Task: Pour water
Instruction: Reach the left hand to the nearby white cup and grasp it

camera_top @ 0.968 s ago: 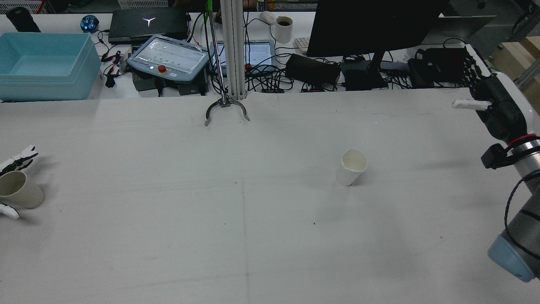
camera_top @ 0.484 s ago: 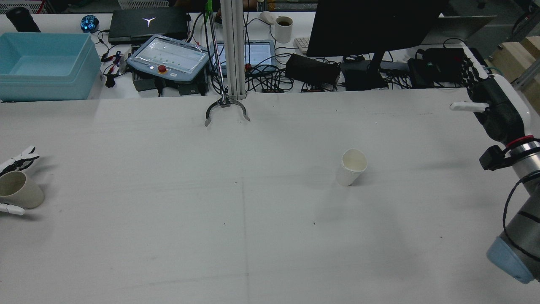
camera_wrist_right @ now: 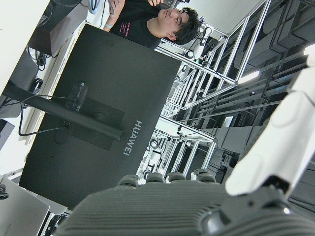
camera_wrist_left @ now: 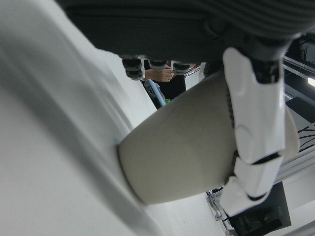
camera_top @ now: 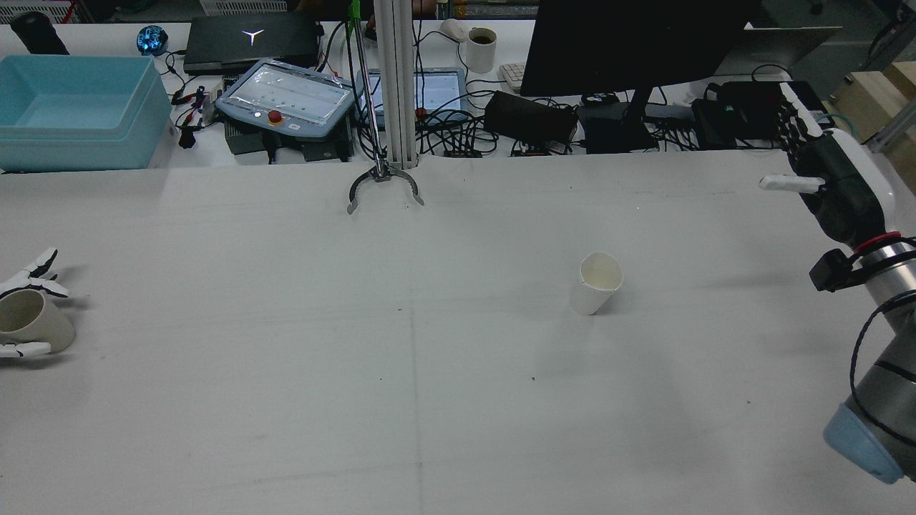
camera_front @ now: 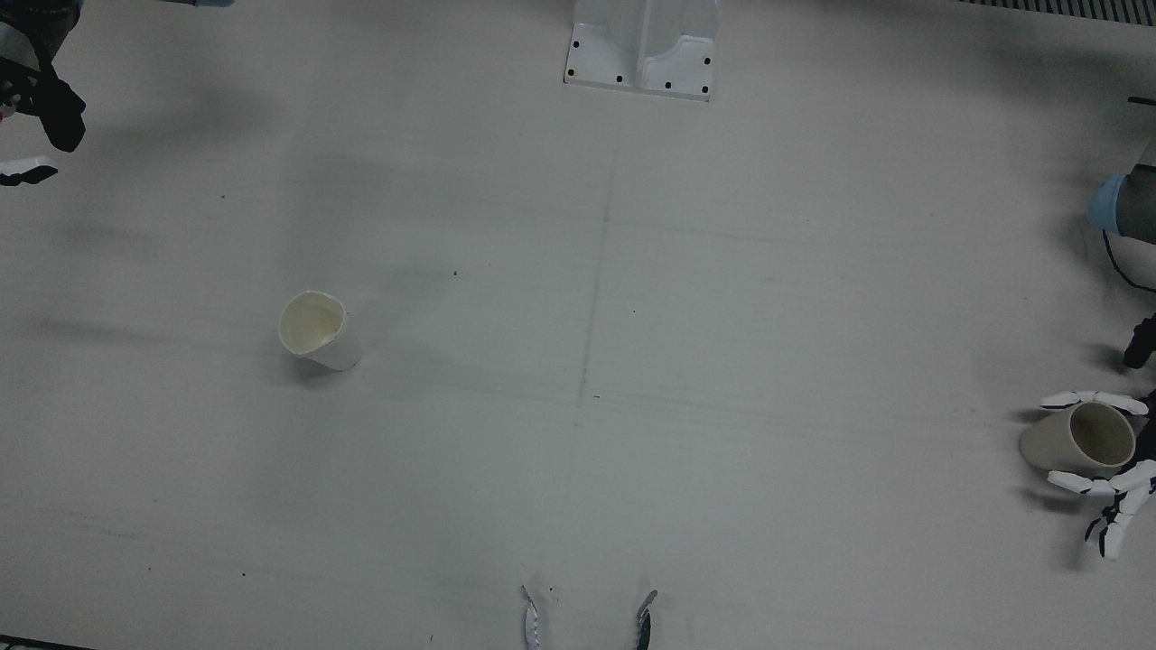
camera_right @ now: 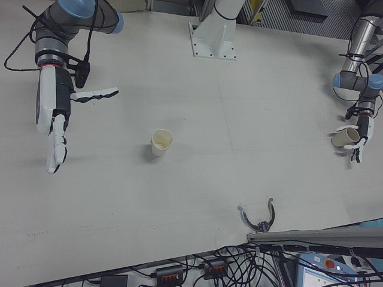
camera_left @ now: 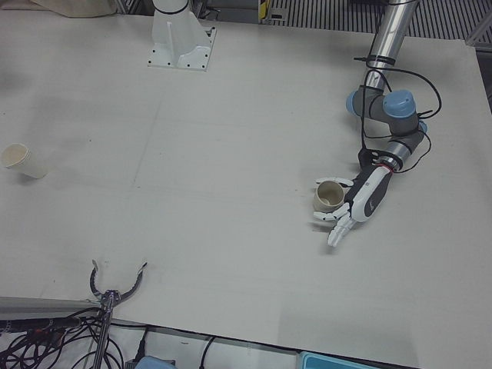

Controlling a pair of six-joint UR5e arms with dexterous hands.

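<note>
White paper cup (camera_right: 160, 142) upright mid-worktop (camera_right: 197, 197), well apart from right hand (camera_right: 55, 119) hanging with fingers (camera_right: 96, 94) spread and empty; at far side, left hand (camera_right: 359, 139) cups an upright beige cup (camera_right: 346, 137).

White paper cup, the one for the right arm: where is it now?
In the rear view the white paper cup stands alone right of the table's centre seam, well clear of the open right hand.
</note>
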